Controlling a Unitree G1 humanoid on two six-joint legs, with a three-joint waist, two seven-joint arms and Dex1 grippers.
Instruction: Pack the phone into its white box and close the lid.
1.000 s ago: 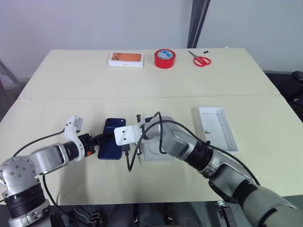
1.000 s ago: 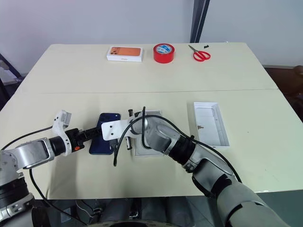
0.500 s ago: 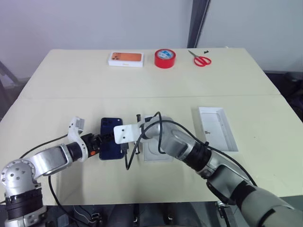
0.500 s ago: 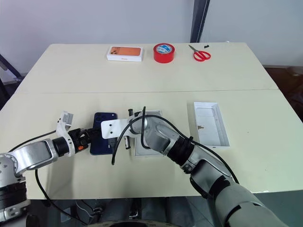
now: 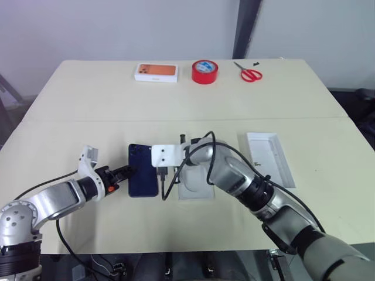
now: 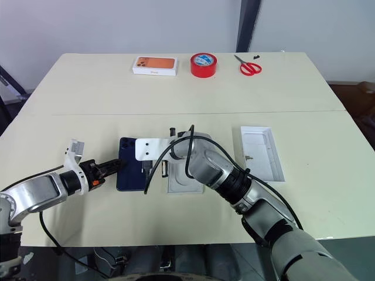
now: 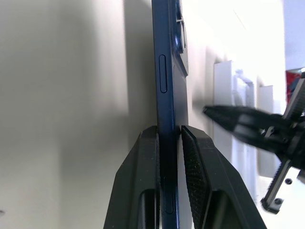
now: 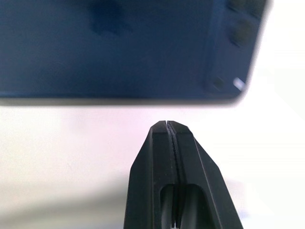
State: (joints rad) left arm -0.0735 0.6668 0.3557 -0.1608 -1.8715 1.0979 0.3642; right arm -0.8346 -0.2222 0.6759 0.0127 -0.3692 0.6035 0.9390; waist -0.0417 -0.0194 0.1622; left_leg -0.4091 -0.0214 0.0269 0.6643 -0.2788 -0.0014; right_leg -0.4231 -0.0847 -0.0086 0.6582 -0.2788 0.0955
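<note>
The table (image 5: 88, 93) carried everything. The lid (image 5: 270, 158) lay open-face-up well off to the right, and the white box (image 5: 196, 187) sat just right of the phone (image 5: 143, 178), partly under the right arm. The phone, slim and dark navy with a glossy back and its camera cluster at the far corner, lay with its long axis running away from the robot, parallel to the box. The left gripper (image 7: 169, 143) was the nearer, clamped across the phone's left edge. The right gripper (image 8: 170, 125) was pinched shut on nothing, just beside the phone's right edge, so the box lay to the phone's right.
</note>
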